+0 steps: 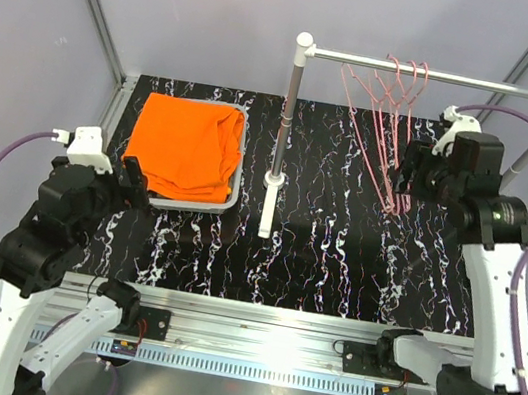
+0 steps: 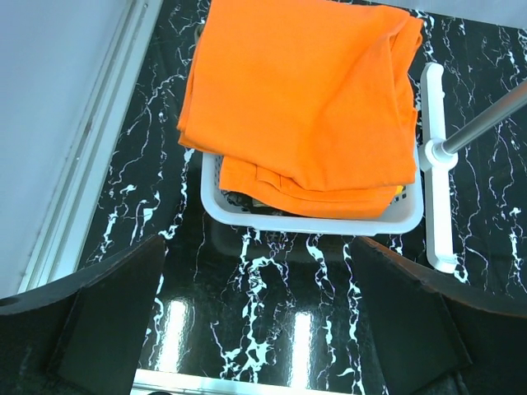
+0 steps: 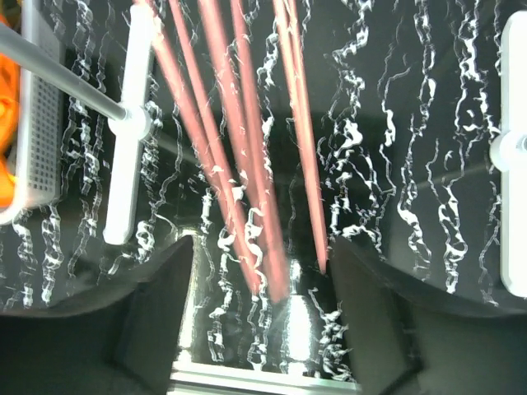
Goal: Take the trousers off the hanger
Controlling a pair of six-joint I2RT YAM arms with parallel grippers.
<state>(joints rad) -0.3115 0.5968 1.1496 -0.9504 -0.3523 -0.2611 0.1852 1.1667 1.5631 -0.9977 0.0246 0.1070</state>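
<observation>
Trousers [image 1: 187, 144]: orange, found heaped and loosely folded in the basket [image 1: 236, 168] at the left of the counter [image 1: 335, 260], spilling over its left rim. Covered a scrap of darker cloth and a yellow edge beneath; too little shown to name either.

Hangers [image 1: 387, 127]: pink wire, several, hung bare from the rail [image 1: 446, 77] at far right. Carried no cloth in any view.

Progress: judged finished or nearly so, with nothing left on the hangers to remove. Remaining work, if any, judged limited to drawing the arms clear.

Left claw [image 1: 135, 181]: spread wide, empty, poised over the counter just on the near side of the basket.

Right claw [image 1: 407, 181]: spread wide, gripping nothing, raised at the hangers' lower ends, with the wires passing between its fingers [image 3: 156, 313] in the wrist view. Touching or apart could not be told; wires blurred there.

Post [image 1: 282, 140]: white-footed upright at mid-counter, stood just right of the basket.

Obstructions: hanger wires lay in the right claw's path and risked snagging on withdrawal; post crowded the basket's right side.
</observation>
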